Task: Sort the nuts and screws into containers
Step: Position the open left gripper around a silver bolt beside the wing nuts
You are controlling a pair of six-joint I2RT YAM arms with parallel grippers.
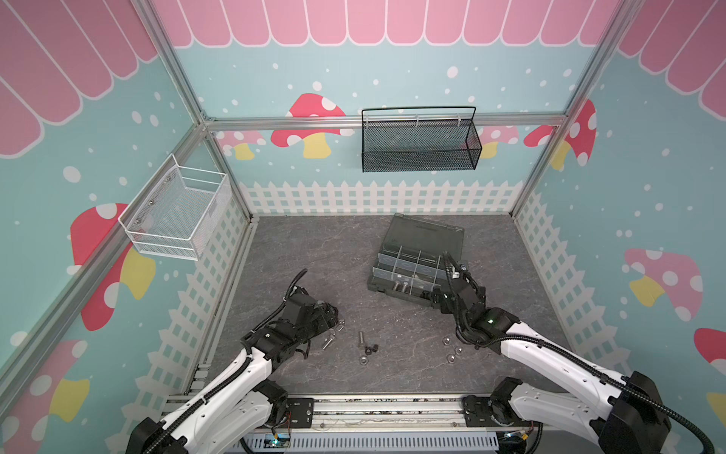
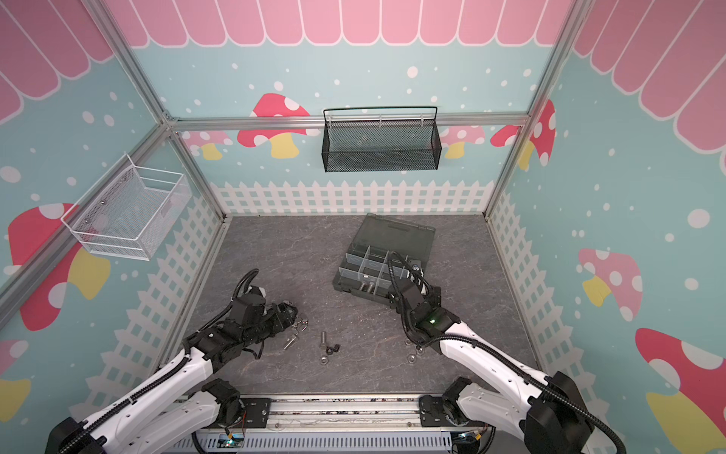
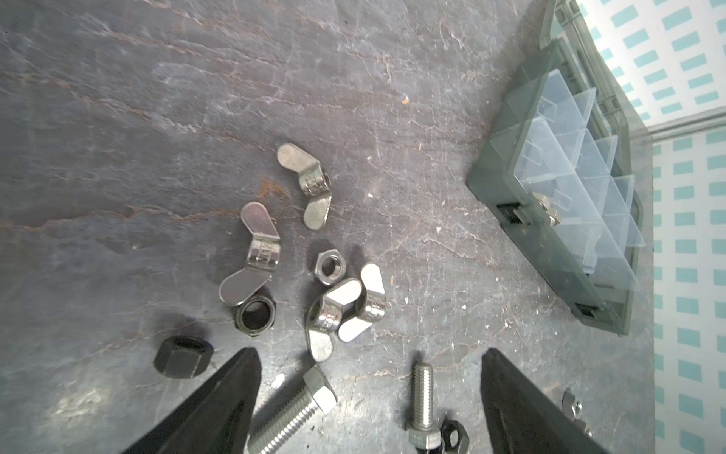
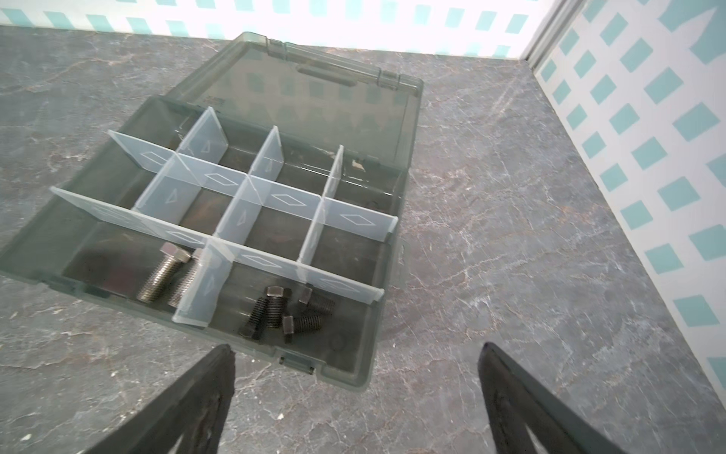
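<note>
The dark grey organiser box (image 1: 426, 236) (image 2: 396, 236) lies lid open right of centre. One of its containers holds two silver screws (image 4: 163, 271); the one beside it holds several black screws (image 4: 283, 310). My right gripper (image 4: 355, 350) hangs open and empty just before the box's front corner (image 4: 353, 379). My left gripper (image 3: 369, 353) (image 1: 336, 320) is open low over loose parts, holding nothing. Two silver screws (image 3: 292, 410) (image 3: 422, 395) lie between its fingers. Beyond them are wing nuts (image 3: 255, 255) (image 3: 306, 182) (image 3: 341, 310), a silver hex nut (image 3: 330, 268) and black nuts (image 3: 182, 355) (image 3: 255, 314).
Silver nuts (image 1: 451, 357) lie under the right forearm, and one (image 1: 364, 359) near the middle screw (image 1: 362, 339). A black mesh basket (image 1: 420, 145) hangs on the back wall and a white wire basket (image 1: 176, 216) on the left wall.
</note>
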